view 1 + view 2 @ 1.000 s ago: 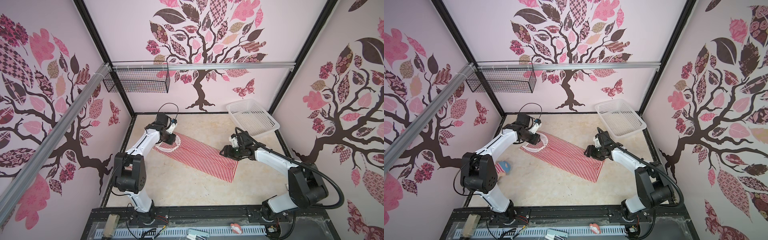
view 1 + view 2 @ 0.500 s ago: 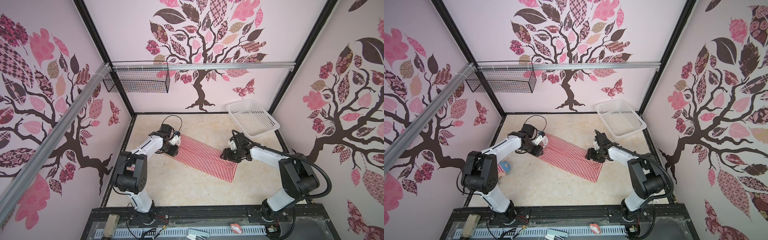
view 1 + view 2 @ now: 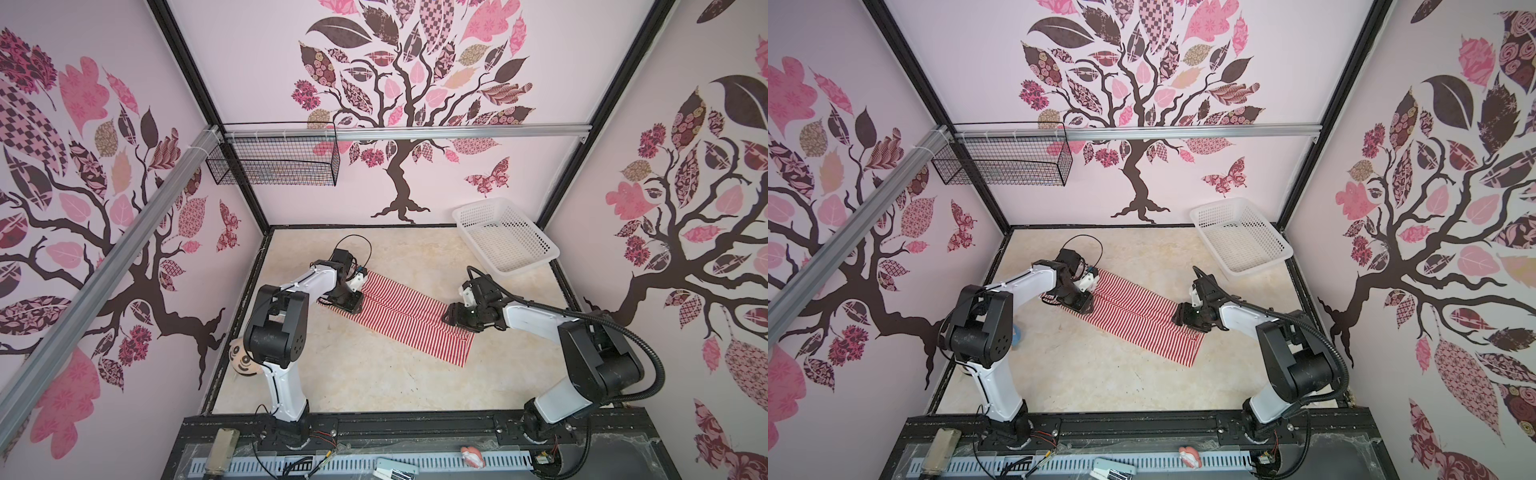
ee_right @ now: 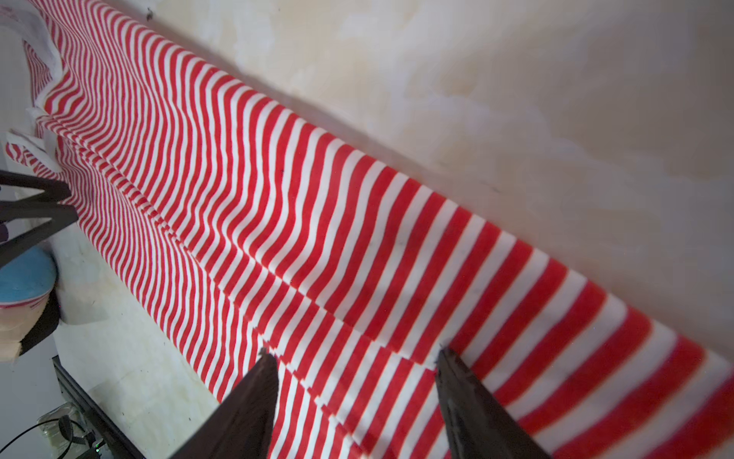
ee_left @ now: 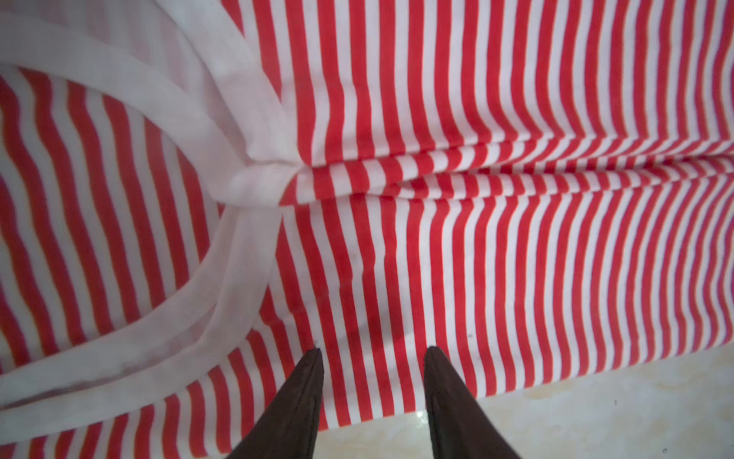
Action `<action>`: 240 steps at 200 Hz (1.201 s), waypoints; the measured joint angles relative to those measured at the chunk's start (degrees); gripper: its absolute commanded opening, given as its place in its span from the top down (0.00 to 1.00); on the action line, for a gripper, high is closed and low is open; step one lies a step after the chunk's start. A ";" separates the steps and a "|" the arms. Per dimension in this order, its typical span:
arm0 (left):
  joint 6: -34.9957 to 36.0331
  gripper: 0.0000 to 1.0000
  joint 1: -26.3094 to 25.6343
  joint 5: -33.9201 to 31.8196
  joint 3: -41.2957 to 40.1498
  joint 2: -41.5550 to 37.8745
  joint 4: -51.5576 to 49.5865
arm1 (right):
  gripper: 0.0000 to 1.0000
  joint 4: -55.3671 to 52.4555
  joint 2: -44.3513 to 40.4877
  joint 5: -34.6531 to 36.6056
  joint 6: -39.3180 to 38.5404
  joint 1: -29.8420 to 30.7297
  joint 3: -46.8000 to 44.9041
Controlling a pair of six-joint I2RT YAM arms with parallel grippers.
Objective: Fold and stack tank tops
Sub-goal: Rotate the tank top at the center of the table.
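One tank top (image 3: 399, 316) lies flat on the counter (image 3: 374, 382) near the one basket (image 3: 530, 264). Both my hands gape open over it: left hand (image 5: 373, 351) at the end far from the basket, right hand (image 4: 356, 353) nearer.

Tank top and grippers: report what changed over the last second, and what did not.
The left gripper came from beyond the straps toward the robot's side, onto the strap end of the tank top. The right gripper edged slightly the same way at the hem end. Both stand open; nothing was taken or released. The tank top lies where it was, and the white basket too.
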 measured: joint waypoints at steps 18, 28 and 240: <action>-0.13 0.54 -0.28 -0.57 3.19 3.19 -0.61 | 0.33 1.01 -1.79 -0.42 0.66 0.00 -2.08; -0.26 0.54 -0.42 -0.81 5.16 4.76 -1.49 | 0.33 1.33 -2.80 -0.70 1.01 0.00 -3.17; 0.26 0.51 -3.41 -3.89 25.49 5.46 -7.93 | 0.29 -8.68 -7.48 8.24 5.53 15.04 5.99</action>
